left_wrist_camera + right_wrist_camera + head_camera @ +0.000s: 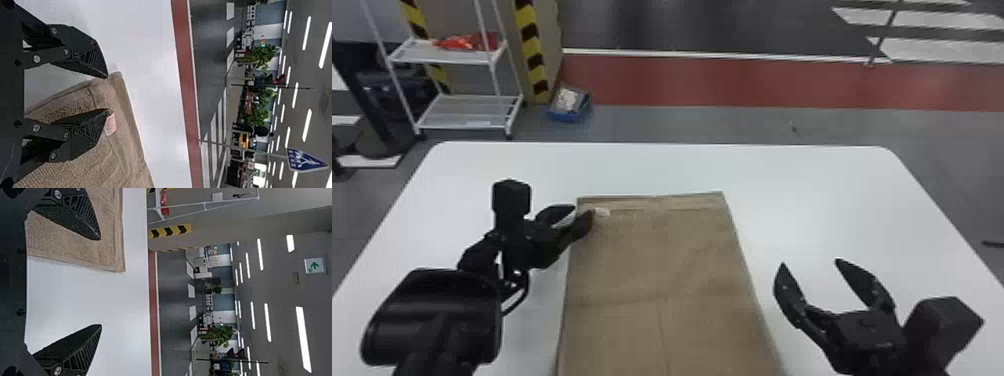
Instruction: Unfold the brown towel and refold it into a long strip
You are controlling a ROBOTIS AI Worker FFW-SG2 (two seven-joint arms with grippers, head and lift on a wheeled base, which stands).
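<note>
Lying flat on the smooth white counter, the brown cloth towel runs from the middle toward 6 o'clock, its far edge crosswise, leaving both far corners reachable. At its 11 o'clock corner, beside the small pale fabric label, is the black, flat-fingered left pincer. Its fingers stand narrowly apart with cloth showing between them, probably set there to pinch that corner; whether they touch it, I can't tell. The black, flat-fingered right pincer is spread wide at about 4 o'clock well above the counter, just off the towel's side, a handy place for taking the 1 o'clock corner. Gripping both corners would likely keep the fold straight; catching only the top layer could skew it.
</note>
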